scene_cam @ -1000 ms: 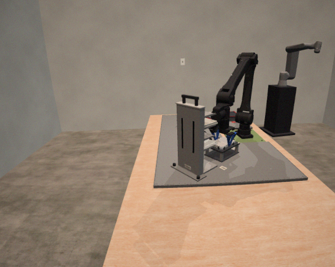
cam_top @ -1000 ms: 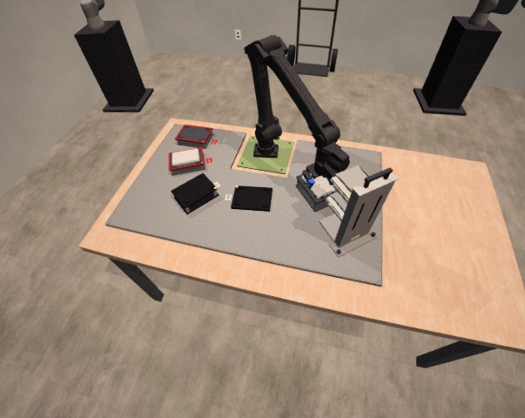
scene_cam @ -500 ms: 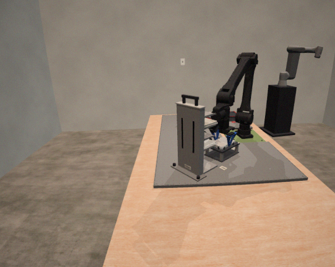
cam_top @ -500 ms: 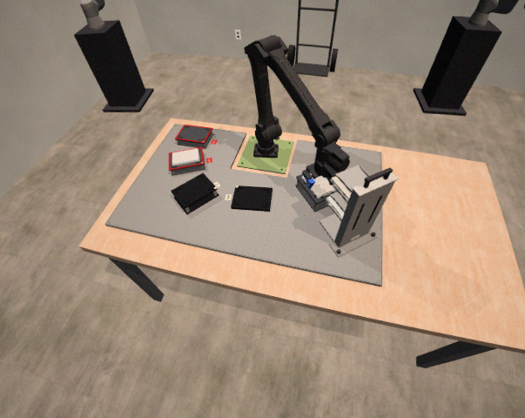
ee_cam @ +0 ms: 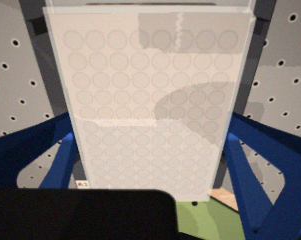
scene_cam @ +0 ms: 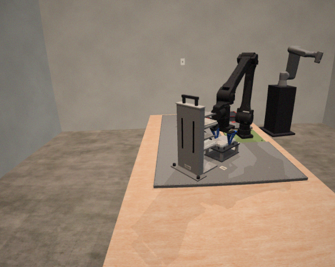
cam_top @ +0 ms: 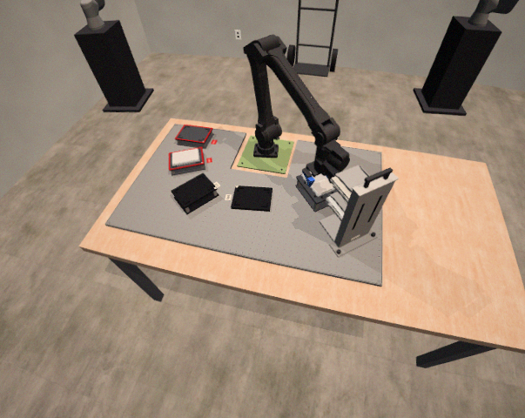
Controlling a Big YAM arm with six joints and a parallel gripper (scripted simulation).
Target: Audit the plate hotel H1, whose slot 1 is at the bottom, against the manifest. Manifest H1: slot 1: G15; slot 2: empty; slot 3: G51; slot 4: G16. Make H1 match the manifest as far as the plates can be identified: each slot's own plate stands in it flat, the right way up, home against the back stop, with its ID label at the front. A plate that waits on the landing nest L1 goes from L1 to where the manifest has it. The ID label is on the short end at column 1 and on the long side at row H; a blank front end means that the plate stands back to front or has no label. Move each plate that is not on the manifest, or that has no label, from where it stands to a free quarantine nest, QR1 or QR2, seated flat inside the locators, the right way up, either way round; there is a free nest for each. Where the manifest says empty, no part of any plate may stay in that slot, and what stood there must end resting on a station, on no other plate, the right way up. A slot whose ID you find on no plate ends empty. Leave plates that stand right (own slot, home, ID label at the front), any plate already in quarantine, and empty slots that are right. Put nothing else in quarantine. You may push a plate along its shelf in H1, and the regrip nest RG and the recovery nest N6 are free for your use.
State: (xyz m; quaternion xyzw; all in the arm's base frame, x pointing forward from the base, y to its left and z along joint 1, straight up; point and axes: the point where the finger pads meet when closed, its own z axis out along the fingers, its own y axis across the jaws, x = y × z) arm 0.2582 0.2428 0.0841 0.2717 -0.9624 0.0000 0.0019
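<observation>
Hand (ee_cam: 150,150) down, fingers closed on a white plate

2 red-framed nests (cam_top: 193,133); 2 black nests (cam_top: 252,198); 1 plate hotel (cam_top: 366,209); 1 hand truck (cam_top: 315,36)
</observation>
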